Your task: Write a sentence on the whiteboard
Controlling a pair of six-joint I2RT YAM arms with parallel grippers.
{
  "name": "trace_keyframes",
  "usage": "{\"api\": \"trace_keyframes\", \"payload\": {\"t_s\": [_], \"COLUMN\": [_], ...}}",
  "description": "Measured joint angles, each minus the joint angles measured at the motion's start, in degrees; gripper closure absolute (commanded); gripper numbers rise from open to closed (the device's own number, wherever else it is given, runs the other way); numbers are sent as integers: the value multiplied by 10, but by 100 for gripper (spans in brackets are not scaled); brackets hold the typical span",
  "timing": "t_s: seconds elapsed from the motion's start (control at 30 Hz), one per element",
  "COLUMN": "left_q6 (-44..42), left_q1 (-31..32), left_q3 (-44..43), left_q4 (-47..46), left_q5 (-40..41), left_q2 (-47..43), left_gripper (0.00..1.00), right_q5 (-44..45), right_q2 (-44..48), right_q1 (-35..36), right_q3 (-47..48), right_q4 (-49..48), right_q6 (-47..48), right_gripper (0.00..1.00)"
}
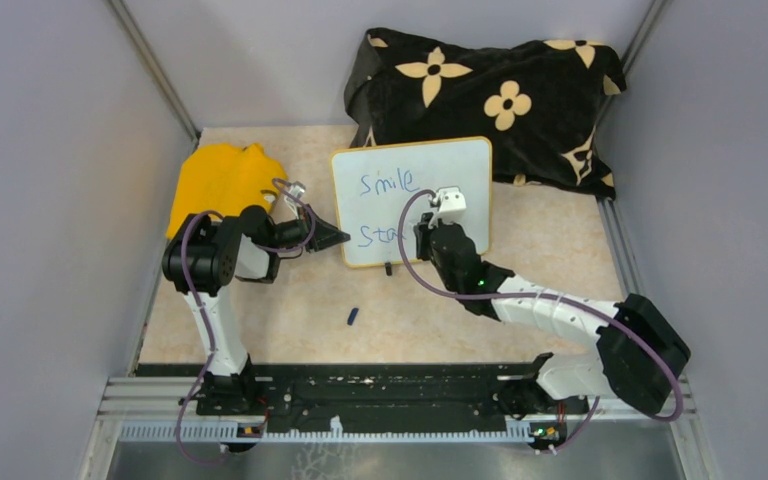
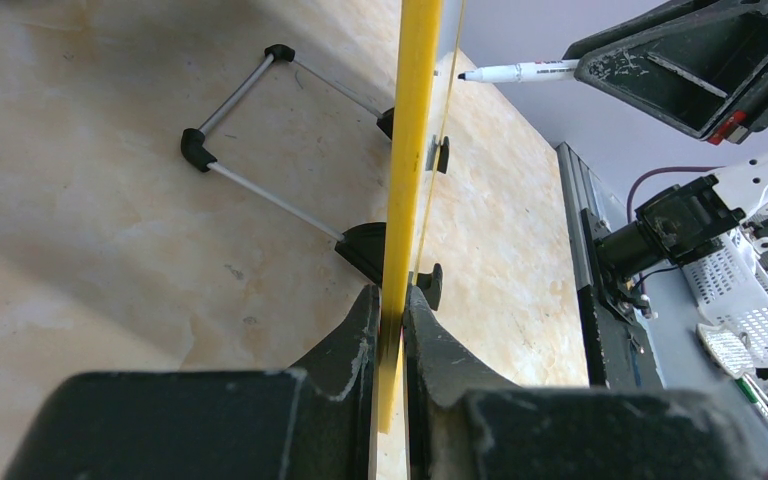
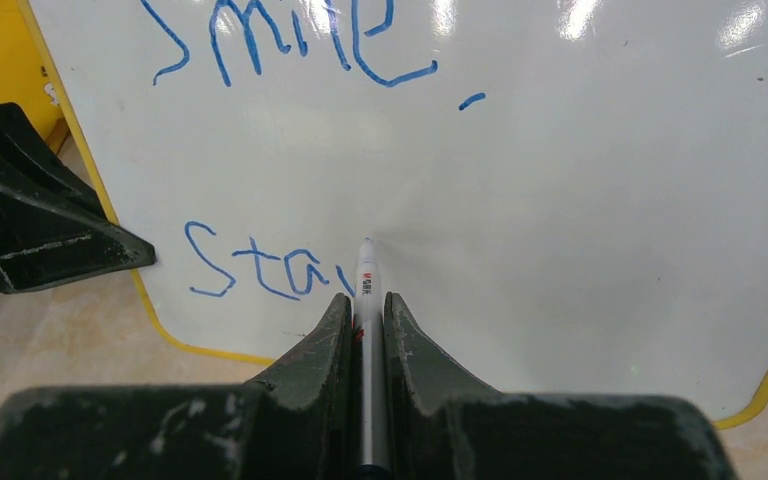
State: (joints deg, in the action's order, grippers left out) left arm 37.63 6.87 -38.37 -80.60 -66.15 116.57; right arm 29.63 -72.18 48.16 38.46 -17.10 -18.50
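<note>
1. Two arms reach from the near edge; a small blue object point(image 1: 353, 316) lies between them.
2. Jaws of the left gripper point(image 2: 390, 300) are clamped on the yellow rim of the whiteboard point(image 1: 460, 165), likely steadying it against the pen's push.
3. Jaws of the right gripper point(image 3: 365, 305) are clamped on a marker point(image 3: 366, 265), its tip touching the board.
4. At mid-table, the sentence point(image 3: 260, 265) reads "Smile" over an unfinished "Stay".
5. Farthest: a black flowered cloth point(image 1: 490, 95).

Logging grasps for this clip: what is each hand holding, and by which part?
The left hand pinches the whiteboard by its yellow rim; the right hand clamps a white marker by its barrel.
</note>
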Motion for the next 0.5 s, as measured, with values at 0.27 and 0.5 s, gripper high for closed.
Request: {"api": "trace_keyframes", "payload": {"t_s": [0.27, 0.5], "left_q6": [0, 0], "left_q1": [0, 0], "left_q3": [0, 0], "left_q4": [0, 0], "left_q5": [0, 0], "left_q2": [0, 0], "left_gripper": [100, 100], "right_q5": [-2, -4], "right_q2": [-15, -15], "right_q1": [-7, -7], "right_q3": [2, 2], "right_q4": [0, 0], "right_q6": [-1, -4], "right_gripper": [100, 100]}}
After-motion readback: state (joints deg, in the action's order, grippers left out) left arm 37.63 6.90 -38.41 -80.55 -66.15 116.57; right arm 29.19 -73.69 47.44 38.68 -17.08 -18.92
